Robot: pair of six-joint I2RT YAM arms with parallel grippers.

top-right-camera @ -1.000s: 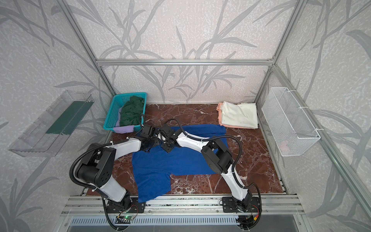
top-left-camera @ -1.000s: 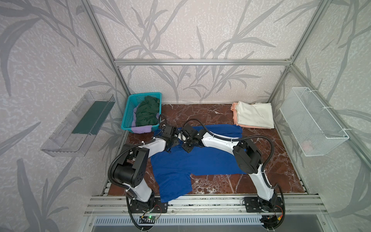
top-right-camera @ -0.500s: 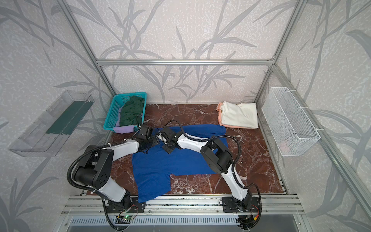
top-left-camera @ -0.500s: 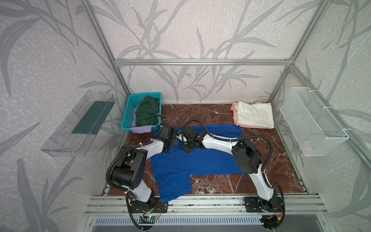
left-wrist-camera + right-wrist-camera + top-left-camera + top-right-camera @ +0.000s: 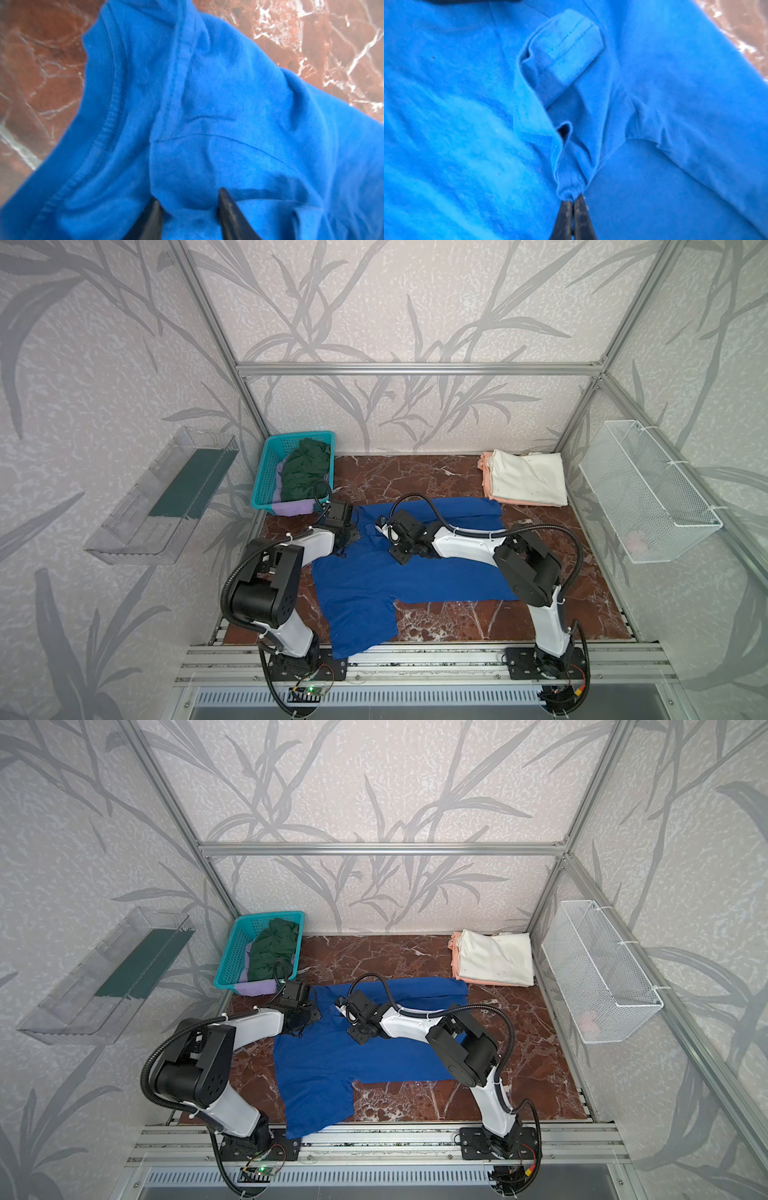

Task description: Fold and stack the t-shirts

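Note:
A royal blue t-shirt (image 5: 374, 585) (image 5: 332, 1065) lies spread on the marble floor, plain side up. My left gripper (image 5: 345, 540) (image 5: 300, 1028) is down on its left shoulder edge near the collar. In the left wrist view the left gripper (image 5: 189, 195) stands open, its fingers (image 5: 226, 207) apart with a hump of blue cloth between them. My right gripper (image 5: 400, 556) (image 5: 360, 1037) sits beside it toward the middle. The right wrist view shows the right gripper (image 5: 573, 200) shut on a bunched fold of the blue t-shirt (image 5: 569, 187).
A teal basket (image 5: 266, 485) at the back left holds a dark green t-shirt (image 5: 305, 472) over a lavender one (image 5: 291, 508). At the back right a folded cream-white t-shirt (image 5: 528, 481) lies on a peach one (image 5: 490, 499). A clear tray (image 5: 166, 497) and wire basket (image 5: 648, 497) hang on the side walls.
My left gripper's fingers have drawn closer together around the blue cloth. The right gripper has kept its pinch, and its arm has moved to the right, while the left arm has barely shifted.

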